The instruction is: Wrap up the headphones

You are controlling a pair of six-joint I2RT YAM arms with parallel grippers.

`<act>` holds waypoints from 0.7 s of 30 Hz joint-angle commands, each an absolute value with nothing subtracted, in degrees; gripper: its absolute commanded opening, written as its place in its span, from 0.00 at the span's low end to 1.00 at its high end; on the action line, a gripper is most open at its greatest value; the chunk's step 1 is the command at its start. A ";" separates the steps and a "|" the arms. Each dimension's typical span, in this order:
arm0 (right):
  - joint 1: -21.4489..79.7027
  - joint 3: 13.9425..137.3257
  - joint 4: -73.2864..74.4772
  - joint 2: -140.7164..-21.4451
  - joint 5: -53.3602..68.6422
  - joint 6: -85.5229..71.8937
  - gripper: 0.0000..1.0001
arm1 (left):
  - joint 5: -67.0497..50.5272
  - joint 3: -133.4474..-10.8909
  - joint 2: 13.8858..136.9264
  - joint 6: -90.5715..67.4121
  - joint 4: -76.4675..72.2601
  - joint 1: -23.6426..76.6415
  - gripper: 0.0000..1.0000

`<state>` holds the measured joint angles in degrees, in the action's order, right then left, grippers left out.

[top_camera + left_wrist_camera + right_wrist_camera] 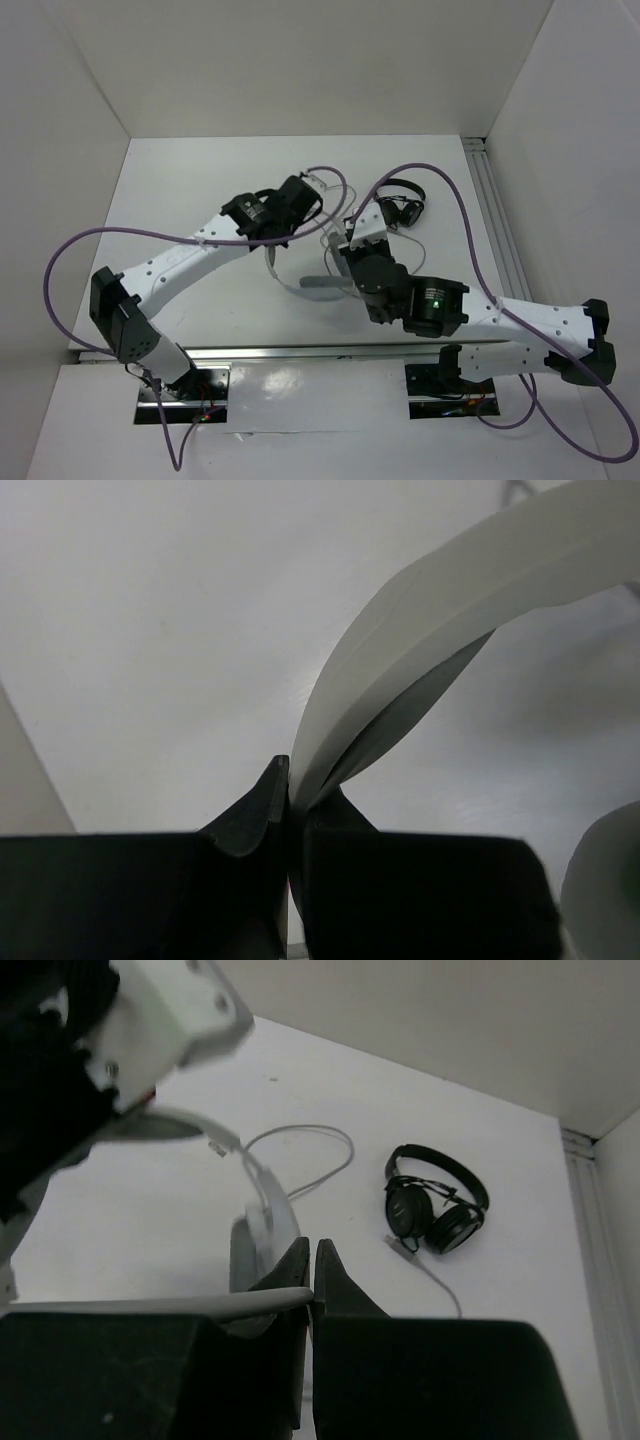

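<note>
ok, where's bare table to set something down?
Free: the table's far-left corner beyond the left arm; the strip between the black headphones and the right rail. Crowded: the middle, left hand and right hand on the white headphones, cable looped behind.

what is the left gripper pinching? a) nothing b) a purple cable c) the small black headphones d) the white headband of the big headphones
d: in the left wrist view the left gripper is shut tight on the white headband, which curves up and away from its fingertips.
</note>
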<state>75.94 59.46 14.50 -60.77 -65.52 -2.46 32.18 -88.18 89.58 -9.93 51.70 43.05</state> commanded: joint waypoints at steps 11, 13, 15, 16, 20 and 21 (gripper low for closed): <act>60.13 61.96 10.90 -57.22 -54.59 6.33 0.00 | 10.30 -80.33 70.50 1.67 43.15 53.00 0.00; 58.11 61.96 9.84 -57.22 -50.55 6.33 0.00 | 5.90 -80.33 69.26 2.29 44.29 53.61 0.00; 55.38 61.96 9.84 -59.14 -47.48 6.33 0.00 | 2.13 -81.99 68.56 2.89 44.82 54.14 0.00; 54.41 62.66 9.84 -59.85 -46.33 5.81 0.00 | 0.98 -82.00 68.03 2.90 45.52 54.75 0.00; 49.23 62.67 9.84 -62.75 -39.13 3.70 0.00 | 1.83 -84.45 66.53 2.03 46.05 55.37 0.00; 46.87 62.67 9.84 -63.54 -37.02 3.17 0.00 | 3.06 -85.94 65.84 1.50 46.05 55.37 0.00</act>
